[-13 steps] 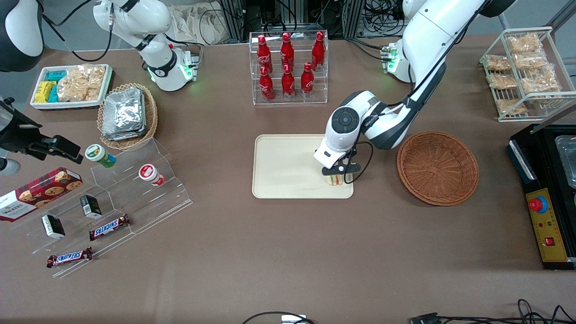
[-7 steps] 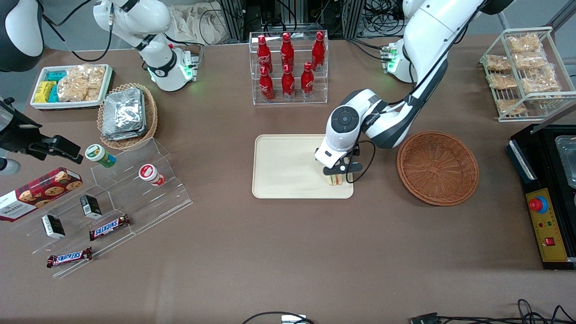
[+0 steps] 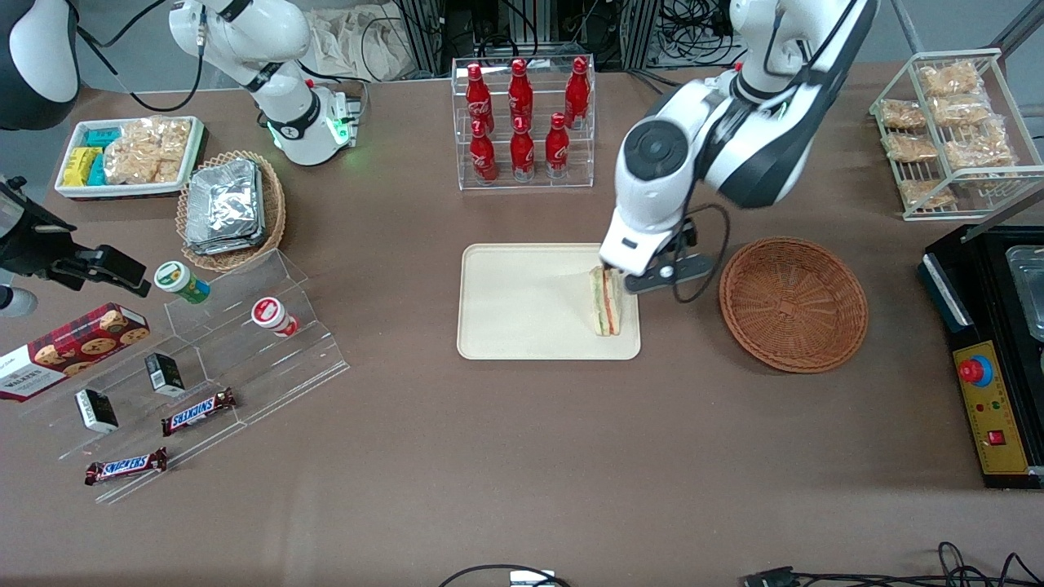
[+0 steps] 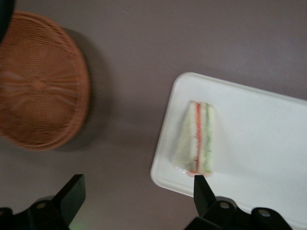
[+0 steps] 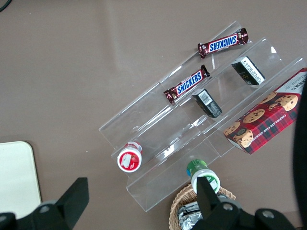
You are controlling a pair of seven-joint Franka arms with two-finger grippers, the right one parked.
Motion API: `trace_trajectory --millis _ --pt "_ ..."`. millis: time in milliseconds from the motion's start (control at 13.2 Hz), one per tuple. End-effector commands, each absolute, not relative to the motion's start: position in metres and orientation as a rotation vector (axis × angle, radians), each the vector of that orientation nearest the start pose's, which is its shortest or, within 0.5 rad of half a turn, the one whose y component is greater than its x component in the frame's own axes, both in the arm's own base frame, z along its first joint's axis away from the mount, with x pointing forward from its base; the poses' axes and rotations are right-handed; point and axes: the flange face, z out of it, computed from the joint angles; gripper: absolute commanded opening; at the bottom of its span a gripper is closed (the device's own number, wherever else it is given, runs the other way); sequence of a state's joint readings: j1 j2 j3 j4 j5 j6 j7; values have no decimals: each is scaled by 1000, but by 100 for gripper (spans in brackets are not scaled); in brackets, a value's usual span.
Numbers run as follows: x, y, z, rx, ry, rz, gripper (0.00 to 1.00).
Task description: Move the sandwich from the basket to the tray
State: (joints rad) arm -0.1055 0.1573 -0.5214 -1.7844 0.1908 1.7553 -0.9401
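Observation:
The sandwich (image 3: 605, 301) (image 4: 196, 139), a wrapped white wedge with green and red layers, lies on the cream tray (image 3: 522, 310) (image 4: 259, 139), close to the tray edge that faces the basket. The reddish-brown wicker basket (image 3: 793, 303) (image 4: 38, 86) sits beside the tray with nothing in it. My left gripper (image 4: 137, 184) (image 3: 626, 273) hangs well above the table, over the tray's edge and the strip of table between tray and basket. It is open, its black fingers (image 4: 204, 191) wide apart, nothing between them, and clear of the sandwich.
An acrylic rack of red bottles (image 3: 522, 122) stands farther from the front camera than the tray. A wire rack of snack packets (image 3: 946, 130) and a black control box (image 3: 991, 342) are at the working arm's end. A tan basket with foil packets (image 3: 231, 208) and an acrylic snack stand (image 3: 228, 350) lie toward the parked arm's end.
The gripper has let go of the sandwich and risen, drawing back from the front camera. The sandwich stays on the tray, now in full view.

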Motion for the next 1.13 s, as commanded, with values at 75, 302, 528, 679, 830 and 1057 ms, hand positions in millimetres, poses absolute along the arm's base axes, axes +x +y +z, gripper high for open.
trace_trajectory --millis 75,302,528,679,830,1057 --pt "504 -213 526 -2924 -377 53 100" --pt "505 -115 565 -3023 -377 119 100" --pt "499 -57 595 -3087 -273 72 100" --pt "498 -34 600 -3097 -251 71 100" --pt "499 -20 600 -3100 -282 81 100" --pt "501 -16 606 -3100 -295 65 100"
